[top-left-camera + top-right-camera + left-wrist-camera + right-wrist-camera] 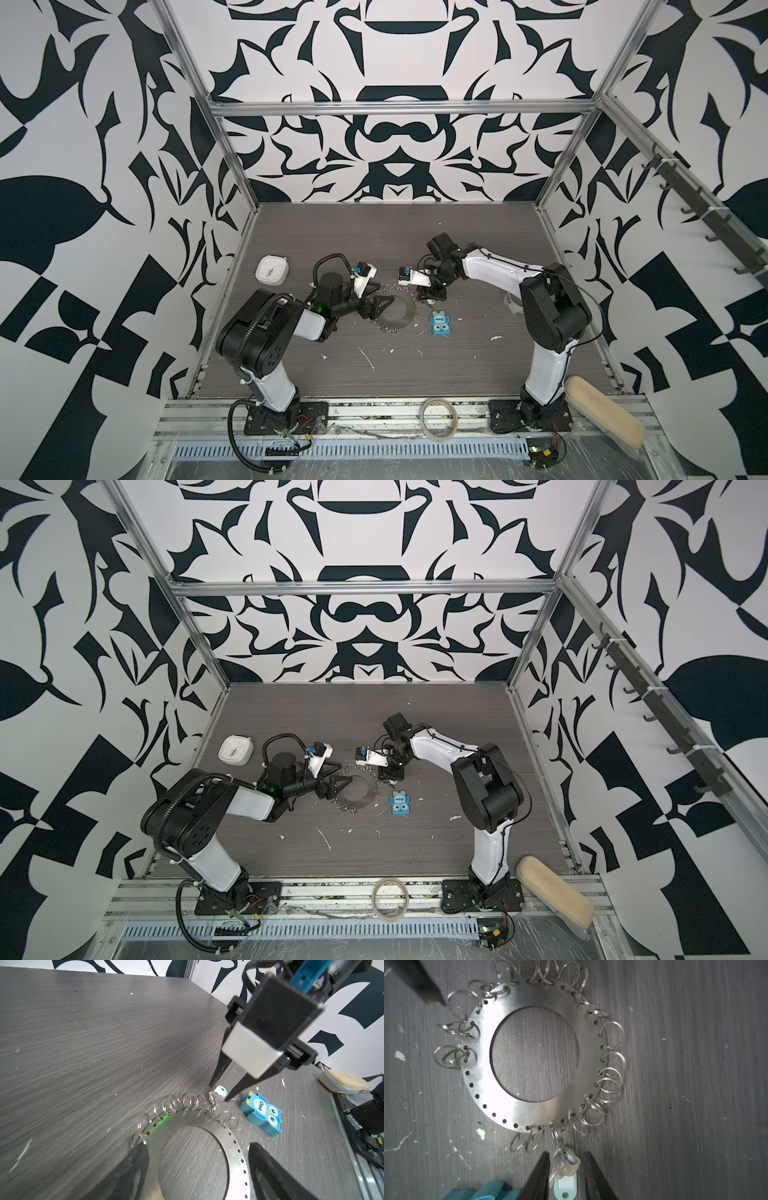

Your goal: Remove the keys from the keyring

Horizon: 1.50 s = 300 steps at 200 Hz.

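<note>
keyring [529,1113] — silver-grey | key [564,1164] silver, tag [563,1187] pale green | owl block [261,1113] blue | table [83,1043] — grey wood-grain

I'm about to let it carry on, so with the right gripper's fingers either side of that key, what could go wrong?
The key is still linked to the keyring, and the left gripper stands open, not clamping it, so a pull may drag the disc. The right gripper straddles key and pale green tag, so it might pinch the tag instead. The blue owl piece nearby could get knocked.
</note>
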Tool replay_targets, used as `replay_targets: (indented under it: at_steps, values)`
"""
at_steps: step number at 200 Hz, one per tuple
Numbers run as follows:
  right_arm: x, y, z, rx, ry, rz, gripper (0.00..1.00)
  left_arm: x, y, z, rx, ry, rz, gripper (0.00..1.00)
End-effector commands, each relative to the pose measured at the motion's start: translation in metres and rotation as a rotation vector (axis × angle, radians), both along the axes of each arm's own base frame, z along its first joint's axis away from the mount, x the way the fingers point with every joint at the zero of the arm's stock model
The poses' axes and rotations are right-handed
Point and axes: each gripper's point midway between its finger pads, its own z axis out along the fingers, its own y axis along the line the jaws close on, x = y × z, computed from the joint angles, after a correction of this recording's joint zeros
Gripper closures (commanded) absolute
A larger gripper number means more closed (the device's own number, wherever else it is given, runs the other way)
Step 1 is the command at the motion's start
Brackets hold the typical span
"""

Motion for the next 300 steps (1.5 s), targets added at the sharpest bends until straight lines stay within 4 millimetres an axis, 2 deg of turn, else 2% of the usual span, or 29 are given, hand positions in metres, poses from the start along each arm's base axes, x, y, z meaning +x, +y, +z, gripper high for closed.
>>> replay_targets:
  at_steps: [1,29,91,155,174,185,193,211,233,300]
  values:
    - [0.001,0.006,0.009,0.002,-0.021,0.028,0.69,-0.002,-0.002,0.001,-0.009,-0.014,-0.01,0.21]
    - [0.0,0.007,0.005,-0.011,-0.014,0.033,0.77,-0.003,-0.001,0.001,-0.008,-0.01,-0.01,0.22]
    - [-0.001,0.008,-0.002,-0.027,-0.014,0.043,0.79,-0.006,0.001,0.0,0.015,-0.011,-0.014,0.22]
    - [0.001,0.007,-0.009,-0.048,-0.013,0.057,0.86,-0.006,0.001,0.0,0.024,-0.013,-0.018,0.23]
    - [0.001,0.007,-0.011,-0.054,-0.013,0.063,0.92,-0.007,0.001,0.0,0.031,-0.018,-0.022,0.23]
    - [0.001,0.007,-0.01,-0.059,-0.014,0.067,1.0,-0.006,0.001,0.001,0.037,-0.021,-0.024,0.23]
    - [0.001,0.007,-0.009,-0.062,-0.015,0.069,1.0,-0.007,0.001,0.001,0.041,-0.023,-0.027,0.24]
    - [0.001,0.008,-0.001,-0.051,-0.025,0.066,1.0,-0.01,0.0,0.005,0.051,-0.035,-0.047,0.24]
    - [-0.001,0.018,0.021,0.031,-0.035,0.053,1.0,-0.017,-0.001,0.017,0.062,-0.048,-0.092,0.26]
    - [-0.017,0.027,0.087,0.179,-0.033,0.014,1.0,-0.047,0.002,0.079,0.128,-0.092,-0.235,0.27]
